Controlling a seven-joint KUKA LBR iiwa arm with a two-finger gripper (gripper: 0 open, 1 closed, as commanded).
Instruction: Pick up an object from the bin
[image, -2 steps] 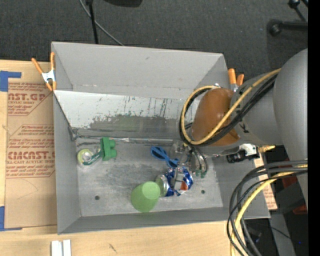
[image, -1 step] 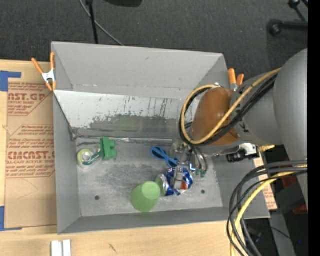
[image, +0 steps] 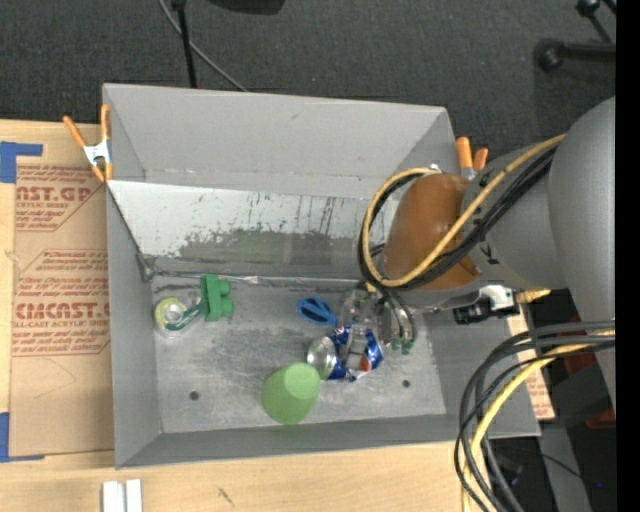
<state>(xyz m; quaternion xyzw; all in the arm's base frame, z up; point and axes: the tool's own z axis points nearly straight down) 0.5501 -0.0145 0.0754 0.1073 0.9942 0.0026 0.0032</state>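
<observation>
Since the task names no item, you may enter as its likeliest thing the crumpled blue-and-silver packet (image: 352, 352). It lies on the bin (image: 270, 150) floor, right of centre and about midway between the back and front walls.

Item 1, packet: loose and creased, with a shiny rounded part at its left end. It looks tumbled rather than set down, so expect an uneven surface to grip.

Item 2, gripper (image: 378, 325): low in the bin, just behind the packet and slightly toward the right wall. You cannot tell from here whether it touches the packet or merely stands beside it. You also cannot tell whether it is spread apart or drawn together, because cables and the wrist crowd that spot. It points downward, probably because a grasp from above suits flat, loose things.

Item 3, blue clip (image: 316, 309): just behind the packet's left end, near the gripper.

Item 4, green cup (image: 291, 392): near the front wall, just left of the packet.

Item 5, green block (image: 216, 297) and clear roll (image: 172, 315): side by side at the back left corner of the floor, well apart from the gripper.

Item 6, orange cover (image: 425, 235): part of the wrist, hanging over the right wall because the arm enters from that side.
</observation>
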